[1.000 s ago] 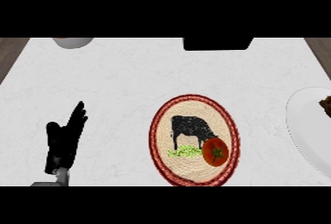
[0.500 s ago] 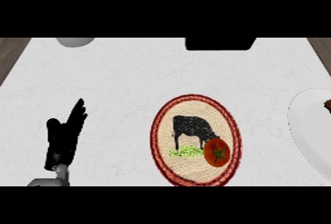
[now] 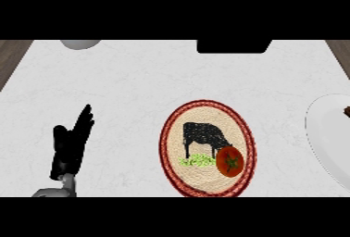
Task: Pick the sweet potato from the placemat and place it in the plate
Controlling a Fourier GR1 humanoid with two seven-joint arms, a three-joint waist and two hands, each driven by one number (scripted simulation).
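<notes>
My left hand (image 3: 71,150) stood at the left of the counter, fingers straight and up, holding nothing; it was resting. I could not see my right hand at all. Well to its right lay the oval placemat (image 3: 207,185) with a cow pattern, and on it sat only a red tomato (image 3: 229,161). The white plate (image 3: 322,139) showed at the right edge, with a small dark brown thing (image 3: 346,111) on it, cut off by the frame. I judged that to be the sweet potato, so the placing looked done or nearly so.
</notes>
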